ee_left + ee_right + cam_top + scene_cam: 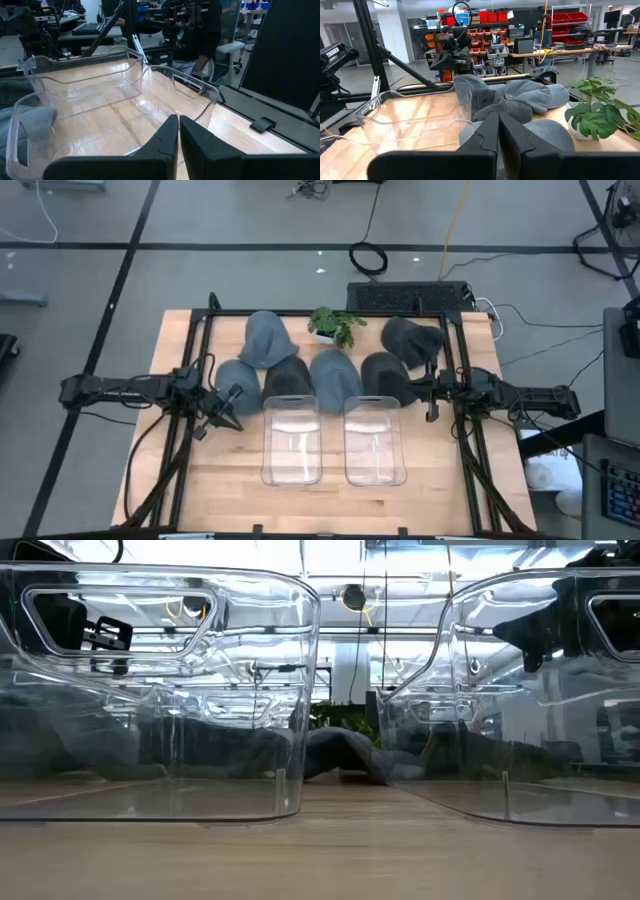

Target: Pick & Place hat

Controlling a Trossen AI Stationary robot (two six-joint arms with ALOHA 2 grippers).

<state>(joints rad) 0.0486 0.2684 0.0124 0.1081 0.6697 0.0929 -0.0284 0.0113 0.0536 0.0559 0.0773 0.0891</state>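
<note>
Wooden table (330, 505) with black frame rails, grey floor around it. Near edge: two clear plastic bins side by side, left bin (291, 439) and right bin (375, 439); both look empty from above, hats only seen through their walls in the low view.

Behind the bins, a loose cluster of soft hats, crumpled, in greys from pale blue-grey to charcoal: light grey hat (238, 380) by the left gripper, dark hat (288, 376) touching the left bin's far end, blue-grey hat (335, 373) between the bins' far ends, dark hat (383, 372) at the right bin's far end. Farther back, grey hat (267, 339) and charcoal hat (411, 339), with a small potted plant (335, 326) between them.

Left gripper (228, 408) sits left of the left bin, fingers pinched together, holding nothing. Right gripper (431, 392) sits right of the right bin, fingers together, empty.

A person stands beyond the table in the left wrist view.
</note>
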